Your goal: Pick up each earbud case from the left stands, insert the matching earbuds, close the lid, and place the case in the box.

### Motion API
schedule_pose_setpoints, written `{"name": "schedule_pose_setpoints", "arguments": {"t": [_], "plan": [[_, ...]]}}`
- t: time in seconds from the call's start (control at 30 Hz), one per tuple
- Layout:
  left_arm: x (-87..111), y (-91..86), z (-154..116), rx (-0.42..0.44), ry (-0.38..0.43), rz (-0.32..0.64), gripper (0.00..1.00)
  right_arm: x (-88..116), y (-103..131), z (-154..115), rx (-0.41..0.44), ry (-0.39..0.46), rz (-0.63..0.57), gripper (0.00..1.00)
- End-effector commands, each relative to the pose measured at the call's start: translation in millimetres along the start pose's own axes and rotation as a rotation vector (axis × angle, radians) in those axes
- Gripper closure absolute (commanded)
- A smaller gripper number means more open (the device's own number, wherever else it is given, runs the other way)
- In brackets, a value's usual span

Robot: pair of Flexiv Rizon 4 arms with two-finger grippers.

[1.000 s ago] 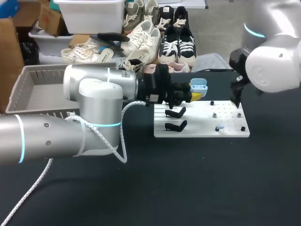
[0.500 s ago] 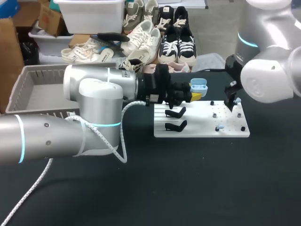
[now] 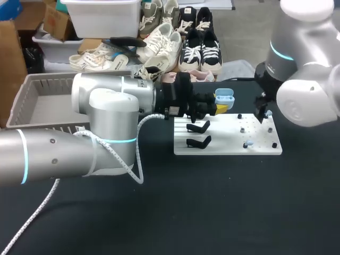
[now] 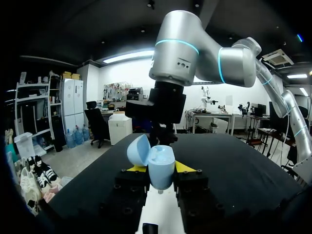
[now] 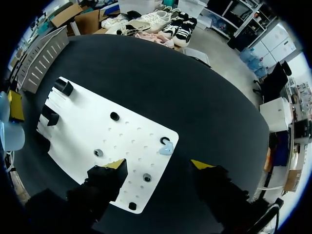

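Two claws are in view. The left claw [image 4: 156, 168] is clamped on a smooth, light-blue, egg-shaped earbud case [image 4: 156, 163]. The case is upright with its domed lid hinged open, in the air by the back edge of the flat white pegboard [image 5: 87, 126]. The left arm lies level across the black desk [image 3: 212, 202]. The right claw [image 5: 159, 165] points down over the board's right end, fingers spread wide, holding nothing. A small pale-blue earbud [image 5: 166, 147] rests on the board just ahead of it, beside a black peg.

Left arm [image 3: 106, 122] entering from left of frame, stretched level toward centre, left gripper [image 3: 219, 108] with both yellow tips pinched on open blue earbud case [image 3: 224, 96], right arm [image 3: 303, 69] descending from upper right, right gripper [image 3: 264, 114] pointing down, right of centre, fingers spread wide.
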State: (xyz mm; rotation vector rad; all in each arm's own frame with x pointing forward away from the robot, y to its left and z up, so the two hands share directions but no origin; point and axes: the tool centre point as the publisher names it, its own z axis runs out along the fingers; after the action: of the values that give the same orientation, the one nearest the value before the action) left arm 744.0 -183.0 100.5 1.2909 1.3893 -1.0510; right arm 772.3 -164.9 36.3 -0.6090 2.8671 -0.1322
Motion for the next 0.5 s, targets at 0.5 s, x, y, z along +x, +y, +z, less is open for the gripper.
{"name": "schedule_pose_setpoints", "arguments": {"t": [0.5], "plan": [[0.6, -1.4, -0.5, -0.004, -0.003, 0.001, 1.00, -1.1, -9.5, 11.3, -0.059, -0.073, 0.005, 0.36]]}}
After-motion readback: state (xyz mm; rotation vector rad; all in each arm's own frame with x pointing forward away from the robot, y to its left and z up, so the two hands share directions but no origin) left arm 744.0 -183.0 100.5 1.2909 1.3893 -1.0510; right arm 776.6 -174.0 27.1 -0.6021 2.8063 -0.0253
